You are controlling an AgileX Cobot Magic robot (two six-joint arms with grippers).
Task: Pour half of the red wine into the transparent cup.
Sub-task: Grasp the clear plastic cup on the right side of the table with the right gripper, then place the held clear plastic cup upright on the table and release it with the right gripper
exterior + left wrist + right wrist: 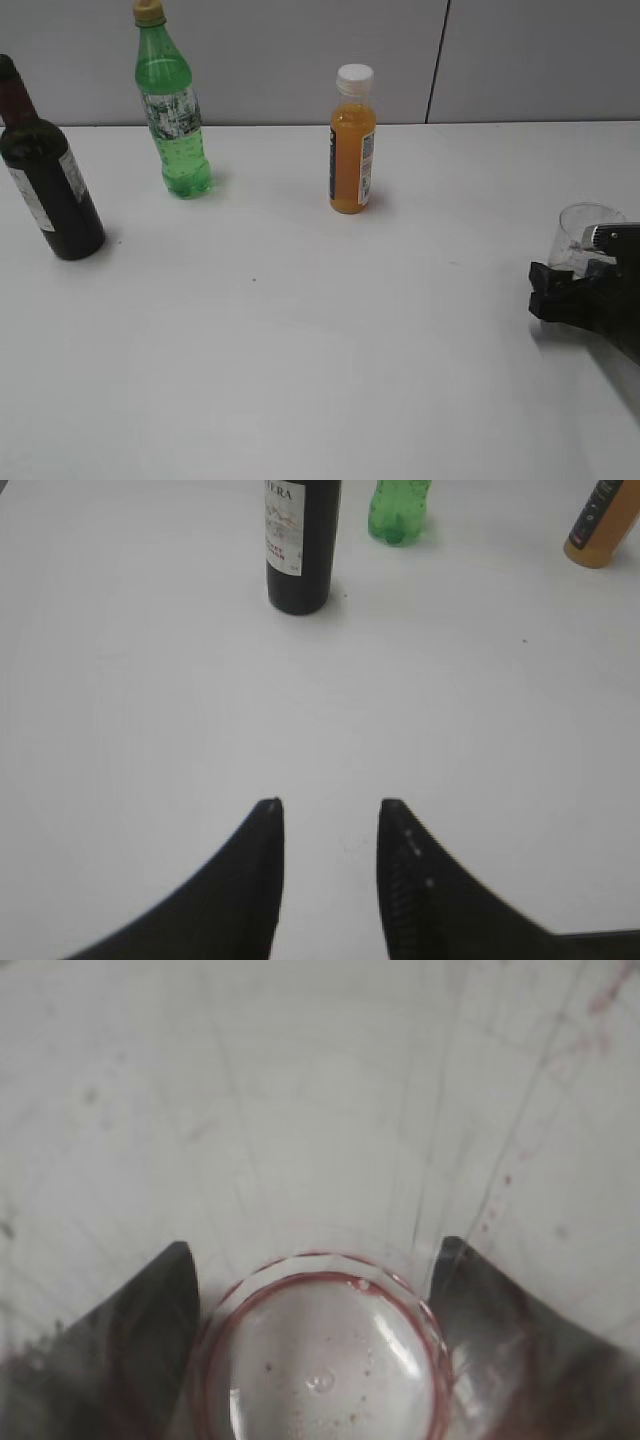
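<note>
White table (300,340): my right gripper (315,1290) is flanking the transparent cup (320,1360), jaws apart; my left gripper (330,810) is hanging part-open, facing the red wine (300,550).

Wine bottle label (283,525): white, with dark letters "TERA" along the cropped top edge; the small red lines beneath are too blurred to read.
Green soda bottle label (172,112): patterned print, no words legible.
Orange juice bottle label (366,160): fine print, too small to read.
Clear cup (322,1355): no readable marks.

White table (300,350), wine bottle (50,190), green soda bottle (173,115), juice bottle (352,150), transparent cup (580,232)
</note>
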